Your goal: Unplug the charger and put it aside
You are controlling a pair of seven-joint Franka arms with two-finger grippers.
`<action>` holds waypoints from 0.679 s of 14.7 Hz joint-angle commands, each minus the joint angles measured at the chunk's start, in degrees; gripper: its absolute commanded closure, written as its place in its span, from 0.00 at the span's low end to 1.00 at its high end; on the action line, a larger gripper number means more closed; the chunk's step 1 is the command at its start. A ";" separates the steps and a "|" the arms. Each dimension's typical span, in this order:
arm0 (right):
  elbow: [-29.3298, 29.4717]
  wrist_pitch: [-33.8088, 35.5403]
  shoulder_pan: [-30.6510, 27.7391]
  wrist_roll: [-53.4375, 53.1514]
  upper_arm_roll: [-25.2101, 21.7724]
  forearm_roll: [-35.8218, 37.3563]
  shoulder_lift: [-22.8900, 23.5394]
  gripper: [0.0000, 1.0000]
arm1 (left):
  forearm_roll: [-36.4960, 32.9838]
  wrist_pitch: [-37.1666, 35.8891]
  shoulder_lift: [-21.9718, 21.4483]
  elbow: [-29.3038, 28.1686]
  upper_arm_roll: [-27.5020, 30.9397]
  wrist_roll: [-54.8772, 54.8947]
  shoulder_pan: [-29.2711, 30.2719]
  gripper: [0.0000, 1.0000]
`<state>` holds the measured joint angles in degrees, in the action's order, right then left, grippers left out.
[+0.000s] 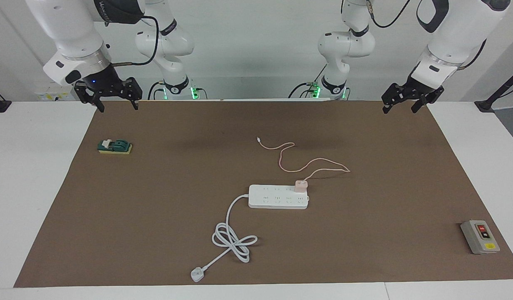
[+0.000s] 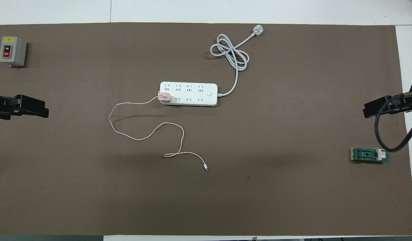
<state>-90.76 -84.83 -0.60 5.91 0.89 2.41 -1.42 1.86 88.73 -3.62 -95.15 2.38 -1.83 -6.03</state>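
- The charger (image 1: 301, 186) sits plugged into the power strip's (image 1: 277, 196) end socket, toward the left arm's end.
- Left gripper (image 1: 400, 106) and right gripper (image 1: 118, 106) hang spread apart, empty, over the brown mat's (image 1: 156, 200) left and right sides.

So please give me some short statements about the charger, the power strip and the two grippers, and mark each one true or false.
1. The pink charger is plugged into the white power strip. True.
2. The charger sits at the strip's end toward the right arm. False: it sits at the end toward the left arm.
3. The left gripper holds the charger's cable. False: it is open and holds nothing, up at the mat's edge.
4. The right gripper is open and holds nothing. True.
5. The strip's white plug lies loose on the mat, farther from the robots than the strip. True.
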 commanded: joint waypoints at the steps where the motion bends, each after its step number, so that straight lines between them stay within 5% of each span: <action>1: 0.23 0.80 -0.81 0.68 0.61 0.23 0.01 0.00 | -0.54 1.19 -1.74 -2.23 0.43 -0.11 -0.47 0.00; 10: 0.23 0.19 -0.72 0.69 0.61 0.32 0.01 0.00 | -0.54 1.19 -1.65 -2.23 0.52 -3.95 -0.91 0.00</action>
<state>-90.76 -84.83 -0.60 5.91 0.89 2.41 -1.42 1.86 88.78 -3.62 -95.20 2.49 -2.65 -6.03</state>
